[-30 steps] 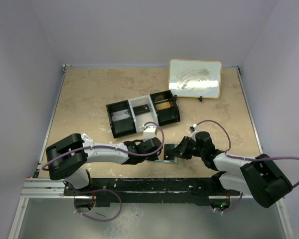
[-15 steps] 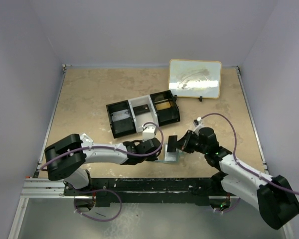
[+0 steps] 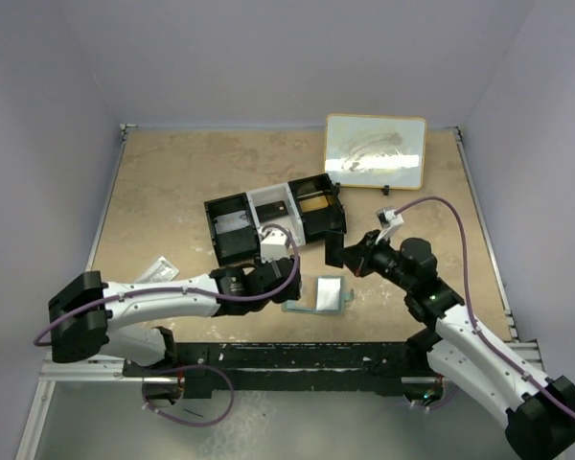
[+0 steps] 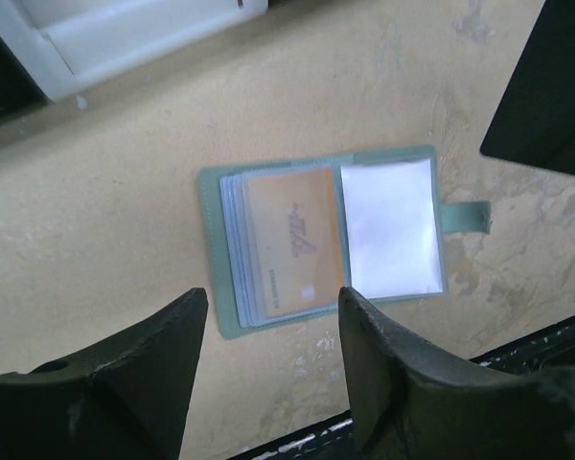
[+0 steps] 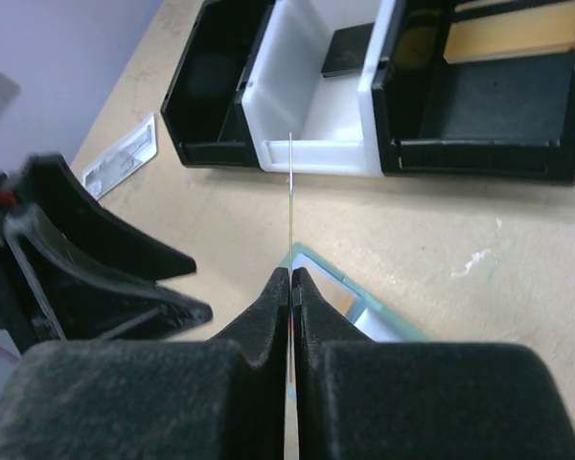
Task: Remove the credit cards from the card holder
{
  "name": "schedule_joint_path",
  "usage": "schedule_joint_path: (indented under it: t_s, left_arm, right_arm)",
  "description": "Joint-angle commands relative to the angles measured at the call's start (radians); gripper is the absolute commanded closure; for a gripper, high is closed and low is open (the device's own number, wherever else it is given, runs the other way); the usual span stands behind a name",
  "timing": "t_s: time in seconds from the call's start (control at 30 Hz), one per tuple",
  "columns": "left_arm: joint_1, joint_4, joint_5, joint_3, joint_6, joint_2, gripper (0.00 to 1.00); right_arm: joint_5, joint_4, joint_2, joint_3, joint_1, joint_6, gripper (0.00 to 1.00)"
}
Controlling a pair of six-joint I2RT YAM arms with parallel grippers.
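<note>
Right tool (image 5: 292, 275) pinches thin dark card (image 5: 290, 182).

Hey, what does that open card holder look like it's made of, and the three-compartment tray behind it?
Card holder: likely faux leather or soft vinyl, judging by the matte grey-green border and tab. Its inner sleeves look like glossy clear plastic, since they glare white. Tray: probably rigid moulded plastic, with smooth, straight black and white walls and a faint sheen.
</note>
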Motion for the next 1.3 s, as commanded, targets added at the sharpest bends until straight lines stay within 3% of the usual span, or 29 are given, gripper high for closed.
schedule_joint_path:
  t_s: [0.0,0.13,0.3,0.53,0.77,1.0,1.27]
  left_arm:
    - [0.045,-0.191,-0.103,0.097,0.064,-0.062,0.43]
    - [0.125,-0.294,-0.116,0.109,0.083,-0.153,0.39]
    - [0.376,-0.455,-0.076,0.126,0.121,-0.289,0.38]
    - [0.542,-0.557,-0.237,0.181,0.233,-0.412,0.36]
    - [0.548,-0.466,-0.362,0.059,0.241,-0.484,0.34]
    - [0.547,-0.404,-0.392,0.055,0.293,-0.490,0.33]
    - [0.547,-0.400,-0.371,0.068,0.317,-0.422,0.31]
  right_arm:
    - [-0.071,0.112,0.029,0.055,0.005,-0.150,1.00]
    - [-0.061,0.091,0.059,0.104,0.015,-0.249,1.00]
    - [-0.024,0.094,0.084,0.150,0.051,-0.368,1.00]
    - [0.096,0.092,0.193,0.250,0.215,-0.654,1.00]
    - [0.121,0.039,0.452,0.423,0.250,-0.999,1.00]
    - [0.085,-0.003,0.699,0.571,0.250,-1.247,1.00]
    - [0.056,0.023,0.915,0.734,0.219,-1.415,1.00]
